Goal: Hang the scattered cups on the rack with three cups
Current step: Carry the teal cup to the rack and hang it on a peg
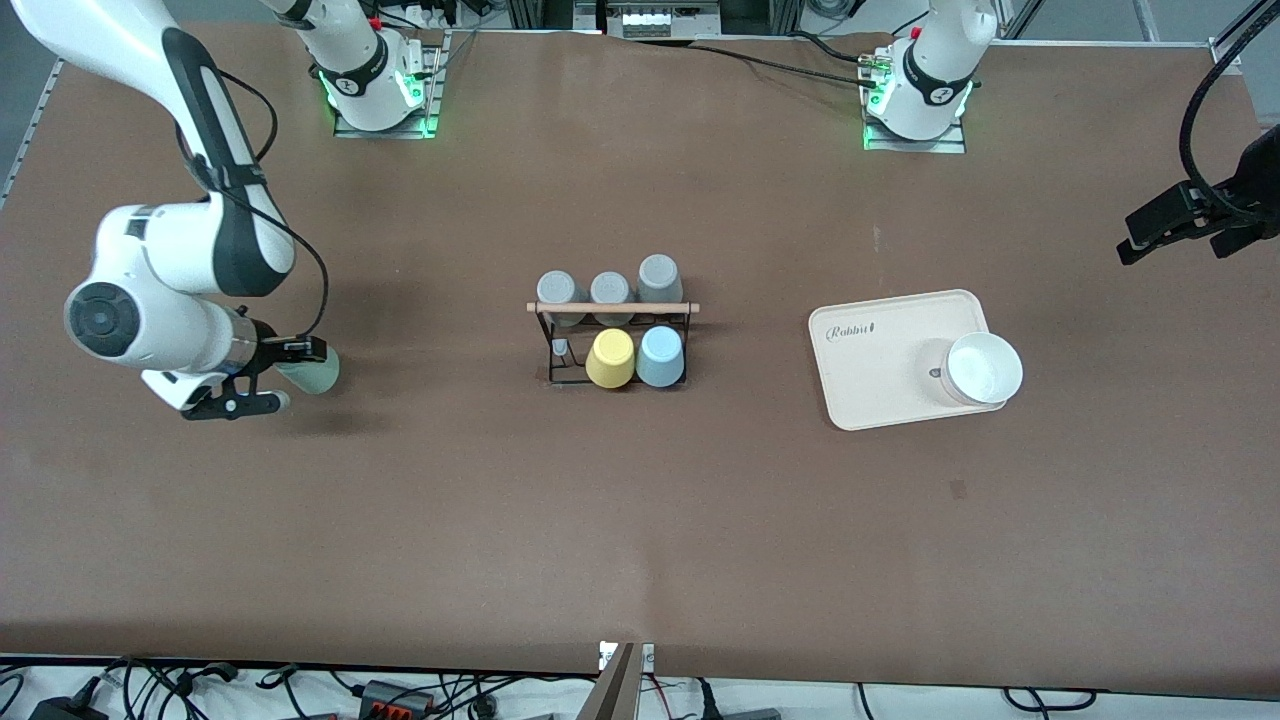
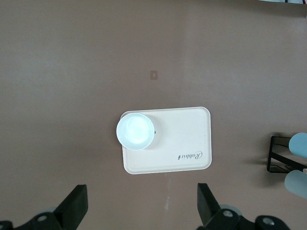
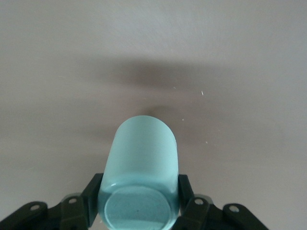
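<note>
We see a brown table [image 1: 640, 520] running the full width of the front view, its edges cut off at both ends. The left arm is mostly out of frame: only the left gripper [image 1: 1190, 225] shows at the left arm's end of the table, up in the air, and its own camera looks down on the tray with the two black fingers [image 2: 73, 207] set wide apart and nothing between them.

The cream tray [image 1: 880, 375] lies between the rack and the left arm's end of the table, with a white bowl-like cup [image 1: 983, 368] standing on the corner toward that end; its inside is washed out by glare.

The rack [image 1: 612, 335] stands at mid-table, a black wire frame under a light wooden rod [image 1: 612, 308]. Three grey cups [image 1: 610, 288] fill its row farther from the front camera; the pegs under them are hidden. In the nearer row a yellow tumbler [image 1: 611, 358] and a light blue cup [image 1: 660, 356] sit touching side by side, and the peg [image 1: 561, 350] toward the right arm's end stands bare.

The right gripper [image 1: 258, 375] hangs over the table well apart from the rack, toward the right arm's end, clenched on the pale mint green cup [image 3: 141, 163]. The cup lies on its side between the pads [image 3: 91, 194], which press its two flanks; its open mouth points outward.
</note>
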`<state>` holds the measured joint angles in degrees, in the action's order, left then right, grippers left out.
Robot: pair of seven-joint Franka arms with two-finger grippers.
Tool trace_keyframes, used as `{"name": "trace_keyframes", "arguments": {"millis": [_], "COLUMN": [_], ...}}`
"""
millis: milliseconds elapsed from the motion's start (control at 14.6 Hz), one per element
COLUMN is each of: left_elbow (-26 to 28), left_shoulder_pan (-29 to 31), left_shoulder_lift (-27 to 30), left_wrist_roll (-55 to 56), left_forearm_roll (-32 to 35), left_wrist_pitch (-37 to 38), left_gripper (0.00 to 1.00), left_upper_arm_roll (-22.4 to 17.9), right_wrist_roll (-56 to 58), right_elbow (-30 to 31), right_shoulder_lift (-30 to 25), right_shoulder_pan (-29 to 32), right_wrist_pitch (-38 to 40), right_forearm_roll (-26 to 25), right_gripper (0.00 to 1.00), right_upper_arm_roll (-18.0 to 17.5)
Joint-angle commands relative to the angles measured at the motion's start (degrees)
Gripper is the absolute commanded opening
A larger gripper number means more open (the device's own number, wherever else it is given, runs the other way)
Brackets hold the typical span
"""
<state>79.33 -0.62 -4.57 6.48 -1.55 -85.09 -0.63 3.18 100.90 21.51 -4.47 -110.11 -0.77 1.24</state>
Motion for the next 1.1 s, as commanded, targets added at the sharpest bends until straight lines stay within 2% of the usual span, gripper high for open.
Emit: {"name": "trace_keyframes", "arguments": {"millis": [0, 137, 411, 753, 1027], "left_elbow": [0.82, 0.91, 1.61, 6.79, 5.84], "left_shoulder_pan": [-0.17, 0.97, 0.98, 0.98, 1.94], "left_shoulder_lift": [0.79, 0.97, 3.51, 7.20, 6.60], "left_wrist_roll": [-1.38, -1.47, -1.47, -1.47, -1.73], "left_forearm_roll": [-1.09, -1.88, -1.97, -1.97, -2.58], "left_wrist_pitch": [0.36, 0.27, -0.08, -2.98, -3.07], "left_gripper": [1.00, 1.00, 1.00, 1.00, 1.00], "left_upper_arm_roll": [-0.78, -0.69, -0.17, 0.10, 0.01], "right_wrist_roll": [-1.15, -5.44, -18.88, -32.43, -40.52], "right_elbow": [-9.22, -10.63, -13.71, -20.47, -24.07], "right_shoulder_lift": [0.72, 0.72, 1.51, 5.55, 9.50], "right_shoulder_pan": [-3.78, -6.33, -14.32, -22.41, -27.69], "right_wrist_pitch": [8.24, 8.42, 8.25, 7.90, 6.75], "right_forearm_roll": [4.09, 6.48, 6.49, 6.40, 6.22], "right_gripper": [0.24, 0.24, 0.24, 0.24, 0.24], "right_upper_arm_roll": [-0.10, -0.19, -0.19, -0.19, -0.19]}}
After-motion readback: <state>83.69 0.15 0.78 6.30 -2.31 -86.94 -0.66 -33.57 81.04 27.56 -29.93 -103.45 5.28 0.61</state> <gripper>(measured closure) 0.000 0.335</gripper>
